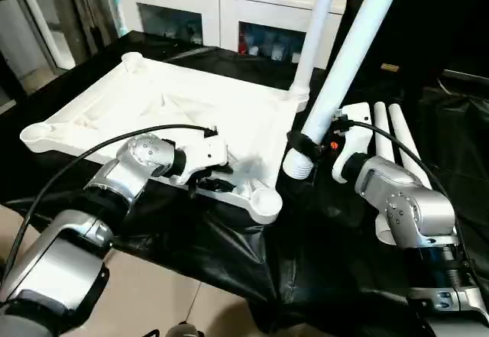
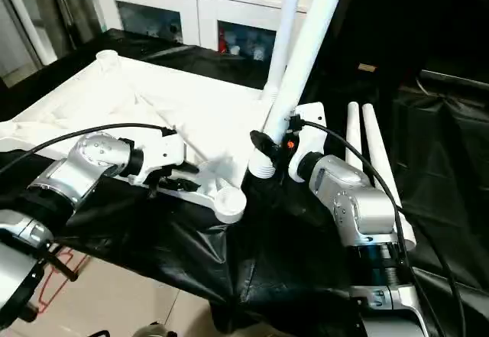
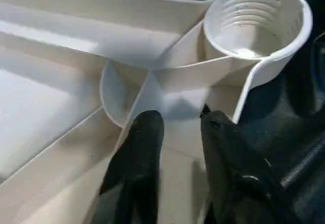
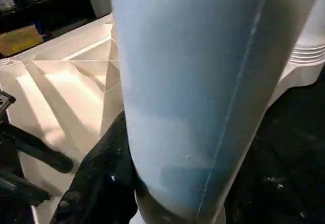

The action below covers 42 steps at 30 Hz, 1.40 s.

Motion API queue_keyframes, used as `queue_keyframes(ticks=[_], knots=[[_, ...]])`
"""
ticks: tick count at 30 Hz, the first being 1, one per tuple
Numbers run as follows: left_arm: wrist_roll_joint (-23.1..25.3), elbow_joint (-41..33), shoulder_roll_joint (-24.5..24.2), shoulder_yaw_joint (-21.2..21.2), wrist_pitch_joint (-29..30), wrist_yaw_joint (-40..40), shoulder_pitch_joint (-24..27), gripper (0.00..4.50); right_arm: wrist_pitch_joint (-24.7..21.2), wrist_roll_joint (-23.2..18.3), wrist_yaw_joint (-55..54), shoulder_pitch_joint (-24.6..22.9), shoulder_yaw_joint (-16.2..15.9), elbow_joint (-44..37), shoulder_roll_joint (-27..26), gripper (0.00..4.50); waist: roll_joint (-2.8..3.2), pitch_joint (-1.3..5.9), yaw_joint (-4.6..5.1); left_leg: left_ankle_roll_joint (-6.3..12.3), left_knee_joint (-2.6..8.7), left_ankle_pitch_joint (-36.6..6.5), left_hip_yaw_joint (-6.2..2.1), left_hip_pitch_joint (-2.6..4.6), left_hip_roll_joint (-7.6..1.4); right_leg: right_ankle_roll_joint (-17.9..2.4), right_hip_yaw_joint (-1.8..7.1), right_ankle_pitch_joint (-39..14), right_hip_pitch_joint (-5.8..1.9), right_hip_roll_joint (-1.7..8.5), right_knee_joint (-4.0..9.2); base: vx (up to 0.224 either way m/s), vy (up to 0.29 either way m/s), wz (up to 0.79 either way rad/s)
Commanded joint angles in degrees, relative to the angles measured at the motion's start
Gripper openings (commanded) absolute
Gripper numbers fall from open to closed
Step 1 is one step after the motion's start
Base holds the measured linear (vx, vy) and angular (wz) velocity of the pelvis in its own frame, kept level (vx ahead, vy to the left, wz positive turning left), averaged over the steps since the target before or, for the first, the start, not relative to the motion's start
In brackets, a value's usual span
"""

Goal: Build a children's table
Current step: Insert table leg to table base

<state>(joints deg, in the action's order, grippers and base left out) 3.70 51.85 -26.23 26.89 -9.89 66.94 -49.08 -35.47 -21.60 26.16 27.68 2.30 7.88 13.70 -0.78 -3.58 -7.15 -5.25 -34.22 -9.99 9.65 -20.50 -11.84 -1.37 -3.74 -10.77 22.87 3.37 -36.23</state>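
Legs tell how far the job is. One leg (image 1: 317, 31) already stands in the socket at the tabletop's (image 1: 153, 100) far right corner, at about 1 o'clock. The right gripper (image 1: 309, 150) has its fingers closed around a second leg (image 1: 348, 62), holding it tilted, its ribbed end just right of the near right socket (image 1: 263, 197) at 5 o'clock. Two more legs (image 1: 393, 134) lie on the black cloth (image 1: 229, 253) at 3 o'clock. The left gripper (image 3: 177, 132) sits on the tabletop's ribs by that socket, fingers a little apart, holding nothing. Three legs are still to go in
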Motion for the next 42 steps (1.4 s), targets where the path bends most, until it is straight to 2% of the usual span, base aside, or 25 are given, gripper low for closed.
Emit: queue_keyframes(ticks=[1, 4, 11, 13, 15, 20, 25, 27, 29, 31, 33, 35, 42], knots=[[1.2, 3.3, 0.3, 0.2, -0.2, 1.7, 0.4, 1.14, 1.1, 0.5, -0.1, 0.0, 0.5, -0.6, 0.4, 1.88, 0.6, 4.46, -0.15, -3.12, 3.96, -10.5, -0.37, 0.28, -0.89, -9.1, 2.99, -9.7, -3.5, 4.74, 4.32, 0.0, 0.0, 0.0], [0.8, 4.9, 0.8, -0.4, -1.2, 2.6, -0.2, 0.81, 1.1, 0.5, 0.0, 0.2, 0.5, -0.3, 0.4, 1.88, 0.55, 4.46, 0.05, -2.74, 3.89, -10.2, -0.31, 0.3, -0.88, -9.7, 2.96, -8.9, -3.45, 4.69, 4.31, 0.0, 0.0, 0.0], [-0.7, 6.1, 1.6, -2.3, -0.3, 6.2, -1.1, 0.73, 0.9, 0.4, 0.4, 0.1, 0.4, -0.5, 0.6, 1.88, 0.69, 4.47, 0.14, -2.56, 3.92, -10.5, -0.3, 0.4, -0.97, -10.5, 2.99, -8.5, -3.43, 4.75, 4.21, 0.0, 0.0, 0.0], [-1.0, 6.9, 1.9, -2.9, 0.8, 8.6, -1.4, 1.01, 0.9, 0.4, 0.5, 0.0, 0.3, -0.5, 0.6, 1.88, 0.79, 4.52, 0.14, -2.46, 3.89, -9.8, -0.32, 0.37, -1.01, -11.1, 3.0, -6.9, -3.47, 4.76, 4.02, 0.0, 0.0, 0.0], [-0.4, 7.2, 1.7, -2.8, -0.3, 8.9, -1.3, 1.07, 0.8, 0.4, 0.6, -0.1, 0.2, -0.5, 0.6, 1.88, 0.76, 4.53, 0.14, -2.4, 3.9, -10.0, -0.31, 0.42, -1.06, -11.4, 2.99, -6.2, -3.49, 4.77, 4.02, 0.0, 0.0, 0.0], [-0.5, 7.8, 2.0, -3.6, -1.1, 8.7, -1.2, 1.48, 0.7, 0.5, 0.6, -0.1, 0.0, -0.6, 0.5, 1.88, 0.82, 4.48, 0.18, -2.42, 3.92, -10.5, -0.31, 0.39, -1.02, -11.5, 3.0, -6.3, -3.61, 4.81, 4.08, 0.0, 0.0, 0.0], [2.2, 9.3, 1.9, -2.4, -3.1, 7.5, -1.2, 1.49, 0.8, 0.7, 0.8, -0.1, -0.3, -0.4, 0.5, 1.88, 0.97, 4.4, 0.21, -2.58, 3.99, -11.1, -0.35, 0.48, -1.07, -11.2, 3.01, -7.3, -3.51, 4.76, 4.23, 0.0, 0.0, 0.0], [3.2, 10.2, 1.9, -2.1, -3.8, 8.5, -0.9, 1.49, 0.7, 0.6, 0.9, -0.2, -0.3, -0.6, 0.6, 1.88, 1.32, 4.37, 0.23, -2.82, 4.04, -11.6, -0.44, 0.51, -1.07, -11.0, 3.01, -8.0, -3.54, 4.8, 4.29, 0.0, 0.0, 0.0], [2.9, 10.5, 2.1, -2.5, -3.3, 8.8, -1.0, 1.49, 0.7, 0.6, 0.9, -0.2, -0.2, -0.7, 0.6, 1.88, 1.08, 4.33, 0.34, -2.74, 4.01, -11.8, -0.35, 0.51, -0.96, -11.0, 3.02, -8.6, -3.58, 4.76, 4.42, 0.0, 0.0, 0.0], [2.6, 10.5, 2.2, -2.7, -3.1, 9.4, -1.0, 1.49, 0.7, 0.6, 0.8, -0.2, -0.2, -0.7, 0.7, 1.88, 1.09, 4.38, 0.36, -2.54, 3.98, -11.5, -0.35, 0.45, -0.97, -11.0, 3.05, -8.8, -3.63, 4.79, 4.42, 0.0, 0.0, 0.0], [0.8, 10.0, 2.6, -4.2, -1.7, 11.4, -1.4, 1.49, 0.7, 0.5, 0.7, -0.4, 0.1, -0.9, 0.8, 1.88, 1.42, 4.46, 0.39, -2.43, 3.96, -11.3, -0.37, 0.47, -0.98, -11.1, 3.04, -8.4, -3.58, 4.72, 4.38, 0.0, 0.0, 0.0], [-0.4, 9.7, 2.8, -5.4, -0.5, 12.5, -2.0, 1.49, 0.8, 0.5, 0.6, -0.6, 0.1, -1.0, 0.8, 1.88, 1.42, 4.48, 0.37, -2.22, 3.9, -11.0, -0.27, 0.45, -0.89, -11.4, 3.02, -8.1, -3.57, 4.68, 4.38, 0.0, 0.0, 0.0], [-0.4, 9.5, 2.7, -5.9, -0.2, 14.6, -2.3, 1.49, 0.9, 0.5, 0.5, -0.8, -0.1, -1.2, 0.5, 1.88, 1.58, 4.46, 0.26, -2.05, 3.97, -11.1, -0.34, 0.35, -0.97, -11.6, 2.98, -7.9, -3.58, 4.73, 4.4, 0.0, 0.0, 0.0]])
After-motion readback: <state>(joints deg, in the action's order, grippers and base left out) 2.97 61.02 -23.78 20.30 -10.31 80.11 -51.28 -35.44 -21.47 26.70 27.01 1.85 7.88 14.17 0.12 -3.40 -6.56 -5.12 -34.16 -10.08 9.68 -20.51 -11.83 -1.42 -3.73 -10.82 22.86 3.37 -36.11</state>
